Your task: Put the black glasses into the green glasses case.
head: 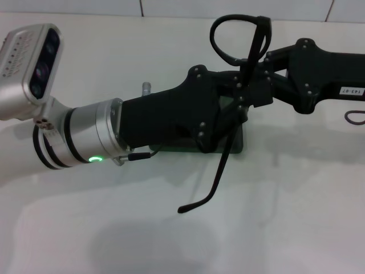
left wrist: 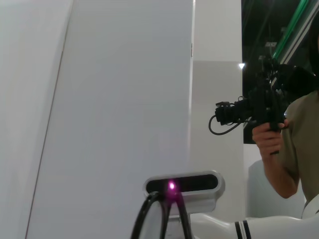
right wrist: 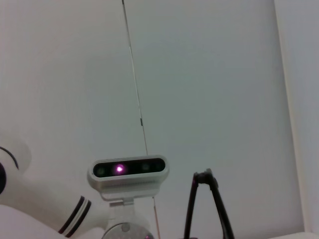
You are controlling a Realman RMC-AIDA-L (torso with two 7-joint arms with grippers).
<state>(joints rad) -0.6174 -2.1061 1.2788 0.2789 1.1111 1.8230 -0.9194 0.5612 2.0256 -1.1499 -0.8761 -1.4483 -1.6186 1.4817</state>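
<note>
The black glasses (head: 242, 43) are held up in the air above the white table (head: 285, 217), where the two end effectors meet: the rounded lens frame stands uppermost and one long temple arm hangs down and forward, its curved tip well above the table surface. The right end effector (head: 251, 85) reaches in from the right and appears closed on the frame near the hinge. The left end effector (head: 219, 123) comes in from the left and meets the glasses at the same spot, and its fingers are closed on them. The green glasses case (head: 236, 145) lies on the table directly below both, mostly hidden by the left arm.
</note>
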